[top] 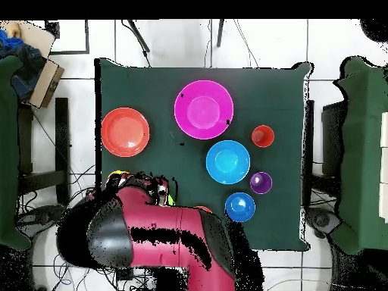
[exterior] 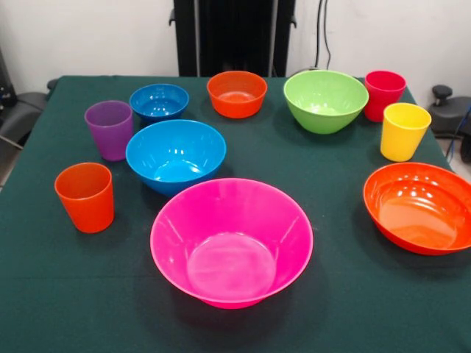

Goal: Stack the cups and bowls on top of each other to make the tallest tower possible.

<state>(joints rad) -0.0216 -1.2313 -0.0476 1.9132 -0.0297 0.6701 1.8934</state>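
Observation:
All cups and bowls stand apart, upright, on the green table (exterior: pixel 338 294); nothing is stacked. The large pink bowl (exterior: pixel 232 246) (top: pixel 203 109) is in front. Behind it are a blue bowl (exterior: pixel 175 154) (top: pixel 227 161), a small blue bowl (exterior: pixel 159 101), a small orange bowl (exterior: pixel 236 93) and a green bowl (exterior: pixel 325 100). A wide orange bowl (exterior: pixel 419 207) (top: pixel 125 132) sits at the right. The orange cup (exterior: pixel 85 196) and purple cup (exterior: pixel 109 129) stand left, the red cup (exterior: pixel 384 94) and yellow cup (exterior: pixel 403 131) right. The arm (top: pixel 151 227) is folded back; its end (top: pixel 140 186) shows only from above.
The robot's black pedestal (exterior: pixel 234 37) stands behind the table's far edge. In the overhead view the arm covers the red cup, yellow cup, green bowl and small orange bowl. Other green-covered tables flank the table, and a box (top: pixel 42 76) lies on the floor.

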